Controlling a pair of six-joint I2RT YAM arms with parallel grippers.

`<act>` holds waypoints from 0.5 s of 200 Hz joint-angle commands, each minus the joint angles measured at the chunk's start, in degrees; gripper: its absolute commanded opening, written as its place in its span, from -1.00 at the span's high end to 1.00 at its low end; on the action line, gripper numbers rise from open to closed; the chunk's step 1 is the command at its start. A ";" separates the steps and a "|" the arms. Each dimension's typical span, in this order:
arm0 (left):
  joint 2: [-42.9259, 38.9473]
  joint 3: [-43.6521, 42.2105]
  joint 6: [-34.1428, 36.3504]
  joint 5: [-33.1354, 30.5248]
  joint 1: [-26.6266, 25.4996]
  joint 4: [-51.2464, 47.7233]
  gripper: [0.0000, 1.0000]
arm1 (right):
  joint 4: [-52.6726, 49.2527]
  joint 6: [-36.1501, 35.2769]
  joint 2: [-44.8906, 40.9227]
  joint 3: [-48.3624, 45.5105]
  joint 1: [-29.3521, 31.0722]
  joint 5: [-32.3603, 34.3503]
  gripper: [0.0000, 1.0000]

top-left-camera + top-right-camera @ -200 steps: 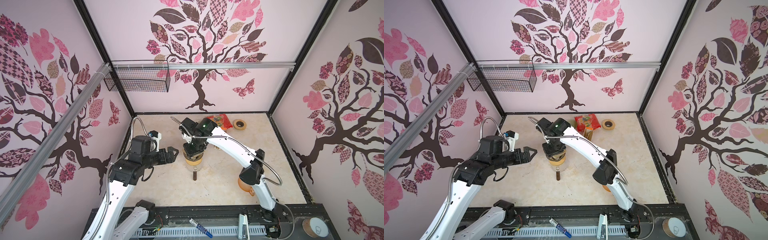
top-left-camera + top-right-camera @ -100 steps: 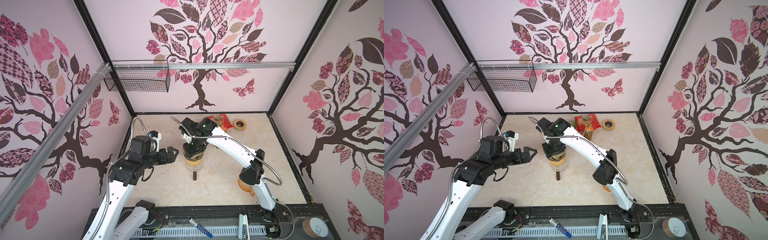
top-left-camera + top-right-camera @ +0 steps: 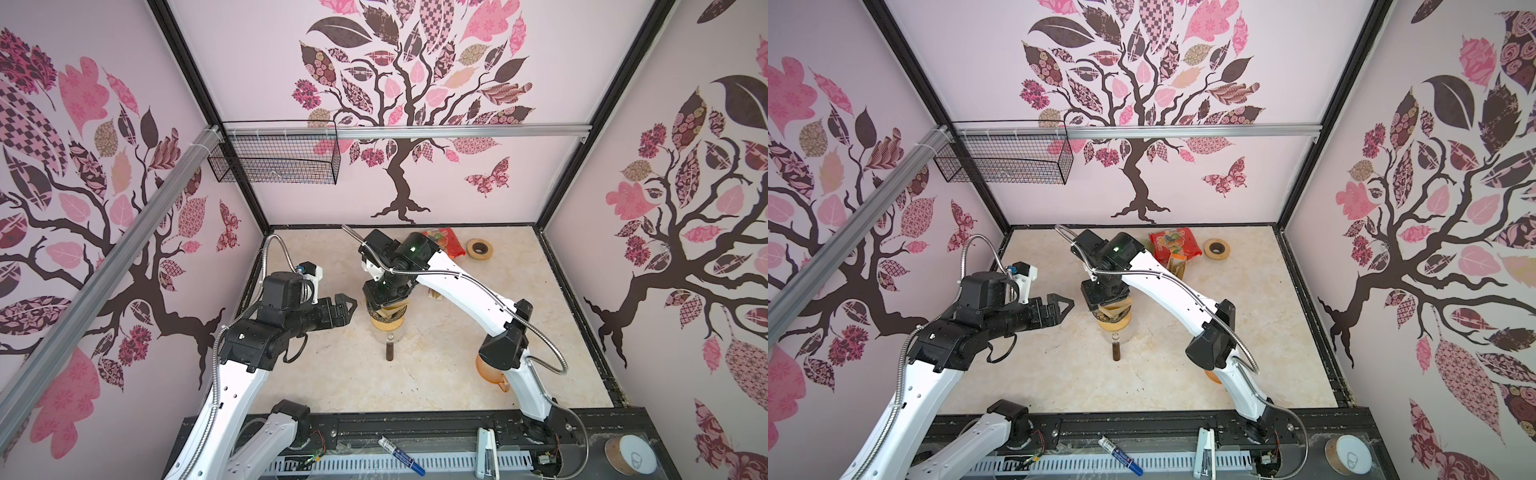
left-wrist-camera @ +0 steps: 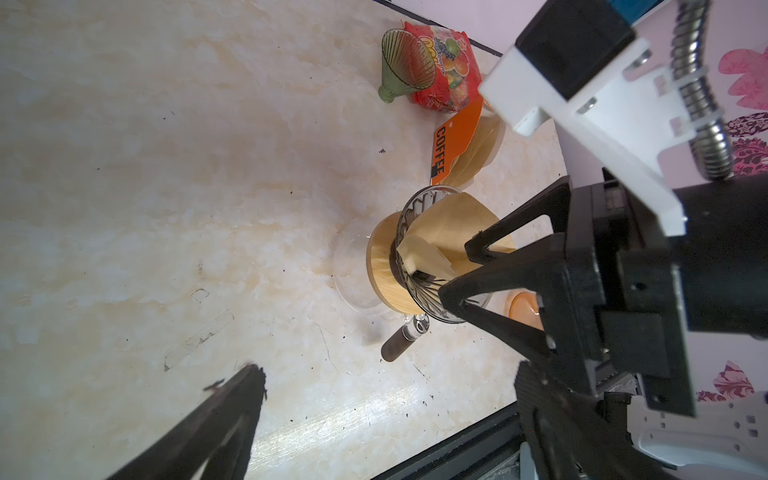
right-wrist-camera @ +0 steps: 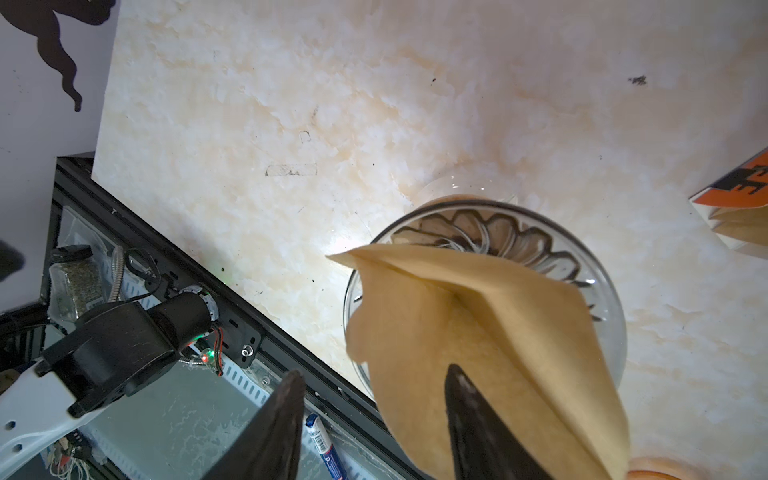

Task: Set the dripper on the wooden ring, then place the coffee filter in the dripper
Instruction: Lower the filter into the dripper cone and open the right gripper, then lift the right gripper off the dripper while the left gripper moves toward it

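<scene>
Widened since before: right gripper (image 5: 374,370), loose over filter (image 5: 478,316) in dripper (image 5: 519,237). Left gripper (image 3: 348,306) agape, empty. Filter barely visible in both top views.

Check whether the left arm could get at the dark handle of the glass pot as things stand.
Probably yes. The left hand hangs open beside the pot, the handle juts out low over bare table toward the front, and the right hand sits higher, at the paper filter, off that path.
</scene>
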 commanded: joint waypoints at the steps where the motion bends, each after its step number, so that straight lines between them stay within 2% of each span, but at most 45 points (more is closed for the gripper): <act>1: -0.30 -0.60 -0.52 -1.15 -0.04 -0.60 -0.94 | -0.05 0.44 -3.49 2.26 -0.27 1.33 -0.14; 46: 1.41 1.33 -1.98 -0.15 -0.07 -0.90 -0.94 | 0.65 0.70 -6.96 1.64 -4.30 3.28 -0.24; 67: 2.61 2.19 -2.88 0.88 -0.08 -0.47 -0.94 | 2.85 -0.07 -9.70 -2.10 -6.54 4.48 -0.33; 100: 6.09 3.86 -3.91 2.88 -0.08 0.15 -0.94 | 9.74 -1.03 -15.78 -12.29 -10.50 5.41 -0.70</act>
